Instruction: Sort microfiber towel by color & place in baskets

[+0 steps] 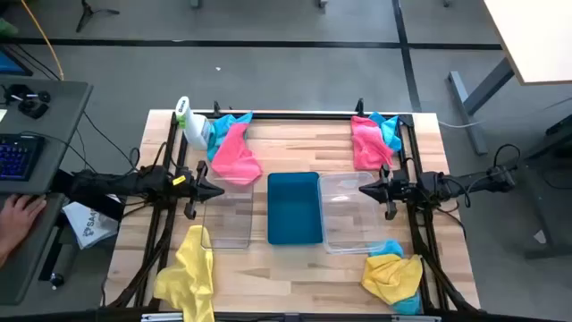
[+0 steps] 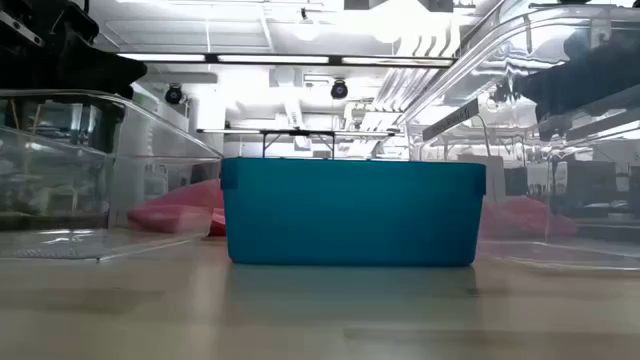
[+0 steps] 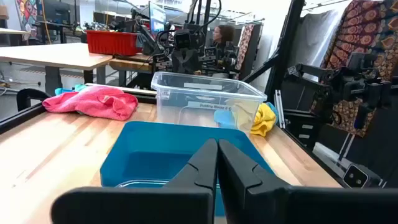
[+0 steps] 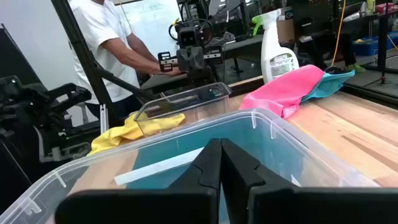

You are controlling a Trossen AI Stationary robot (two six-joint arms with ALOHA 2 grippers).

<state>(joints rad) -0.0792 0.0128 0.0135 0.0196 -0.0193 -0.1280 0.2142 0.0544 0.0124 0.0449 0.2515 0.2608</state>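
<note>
Three baskets stand side by side mid-table: a clear one (image 1: 225, 221), a teal one (image 1: 295, 207) and a second clear one (image 1: 350, 213). A pink towel (image 1: 236, 154) lies over a cyan one (image 1: 229, 121) at the far left. Another pink towel (image 1: 367, 143) lies beside a cyan one (image 1: 389, 128) at the far right. One yellow towel (image 1: 188, 273) hangs over the near left edge. A yellow towel (image 1: 391, 275) lies on cyan cloth at the near right. My left gripper (image 1: 217, 190) is shut above the left clear basket. My right gripper (image 1: 365, 190) is shut above the right clear basket.
A white spray bottle with a green top (image 1: 189, 121) stands at the far left corner beside the towels. Black frame rails run along the table's left and right sides. A person's hand (image 1: 18, 215) rests at a desk left of the table, and the right wrist view shows a person (image 4: 106, 37).
</note>
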